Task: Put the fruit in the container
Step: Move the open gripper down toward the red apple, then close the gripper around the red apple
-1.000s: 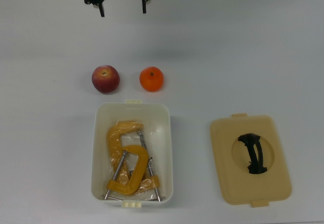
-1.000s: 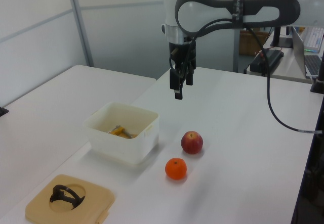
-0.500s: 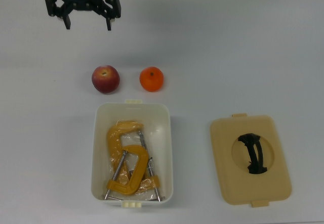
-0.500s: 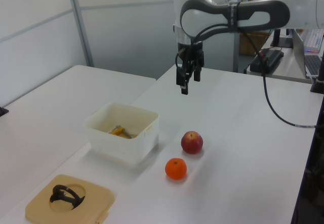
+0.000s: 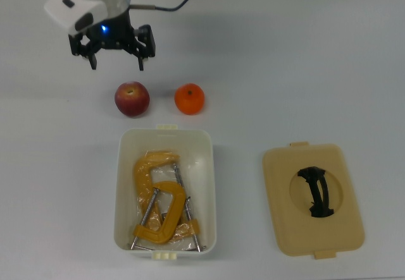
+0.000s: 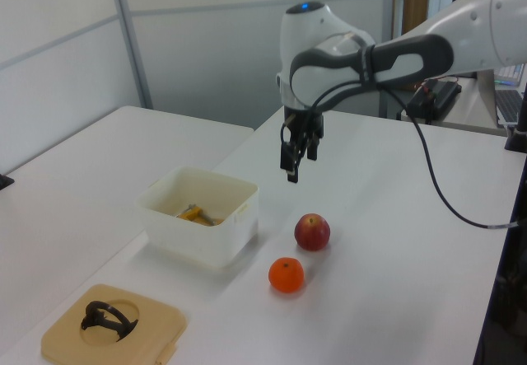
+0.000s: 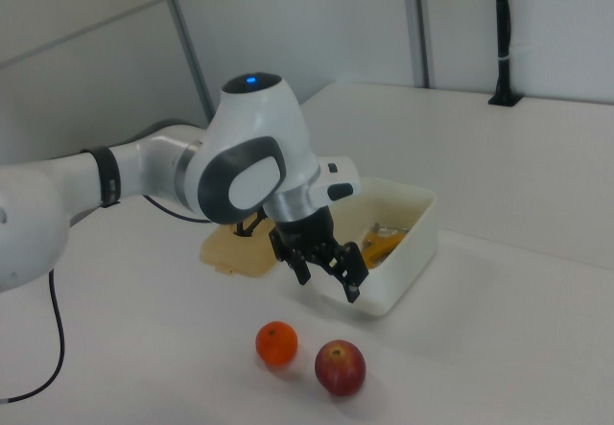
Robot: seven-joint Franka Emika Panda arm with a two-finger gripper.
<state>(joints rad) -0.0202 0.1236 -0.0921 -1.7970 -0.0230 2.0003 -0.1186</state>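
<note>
No fruit placed: apple and orange lie on the table just beside the tub, which holds only clamps; gripper hangs spread and empty above the apple; both transfers remain.

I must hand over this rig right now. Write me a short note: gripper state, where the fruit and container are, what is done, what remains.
Gripper: open, empty, in the air above the table, close to the apple.
Apple and orange: both on the table, side by side, just outside one short end of the container.
Container: open, with yellow clamps inside; its lid lies apart on the table.
Done: no fruit is in yet.
Left: pick up each fruit and put it in the container.
</note>
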